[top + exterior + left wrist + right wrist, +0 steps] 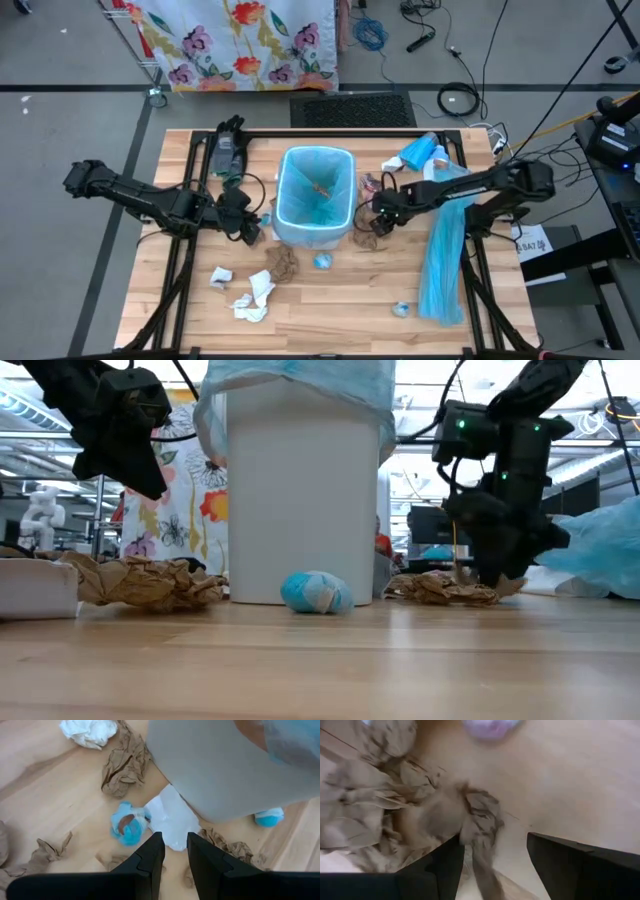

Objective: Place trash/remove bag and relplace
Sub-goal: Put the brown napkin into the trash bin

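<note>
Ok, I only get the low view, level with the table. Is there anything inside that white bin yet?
Observer: Yes. From above, one brown paper wad lies inside the blue-lined bin.
Operator: And the claw on my right, is it holding something?
Observer: No. The right gripper is open, just over crumpled brown paper on the table.
Operator: And the other claw?
Observer: The left gripper holds nothing, its fingers slightly apart, beside the bin.

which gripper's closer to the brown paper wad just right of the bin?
Right. The right gripper hangs open directly over the brown paper wad, fingers straddling it. The left gripper is on the far side of the bin, by its left wall.
</note>
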Controlling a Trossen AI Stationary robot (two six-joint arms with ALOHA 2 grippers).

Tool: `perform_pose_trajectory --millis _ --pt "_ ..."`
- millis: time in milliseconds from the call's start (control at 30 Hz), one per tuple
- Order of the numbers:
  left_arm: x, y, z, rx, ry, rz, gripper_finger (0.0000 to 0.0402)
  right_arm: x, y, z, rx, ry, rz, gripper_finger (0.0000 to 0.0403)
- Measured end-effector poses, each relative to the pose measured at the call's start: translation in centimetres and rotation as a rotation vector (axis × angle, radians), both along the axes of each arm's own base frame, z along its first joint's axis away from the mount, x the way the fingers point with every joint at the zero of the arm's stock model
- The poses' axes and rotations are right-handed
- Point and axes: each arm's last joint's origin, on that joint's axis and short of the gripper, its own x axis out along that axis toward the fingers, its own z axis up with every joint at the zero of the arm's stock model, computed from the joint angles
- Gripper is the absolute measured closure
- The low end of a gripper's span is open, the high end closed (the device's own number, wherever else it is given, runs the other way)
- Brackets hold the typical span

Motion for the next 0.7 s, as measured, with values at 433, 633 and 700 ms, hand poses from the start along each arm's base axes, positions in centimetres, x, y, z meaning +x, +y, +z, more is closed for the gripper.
perform_pose_trajectory --millis 433,633,700 --pt "0.0 0.0 0.0 -0.001 -0.002 0.001 0.0311 0.9 1.3 -0.2 -0.046 -0.062 0.051 0.0392" --pt "0.0 0.0 0.0 0.0 0.0 0.0 0.0311 -0.3 1.2 2.1 -0.063 -0.105 0.023 0.0401" --pt "0.0 0.0 0.0 0.003 0.004 -0.003 0.0311 -1.0 1.2 3.4 -0.086 -0.083 0.014 0.0402"
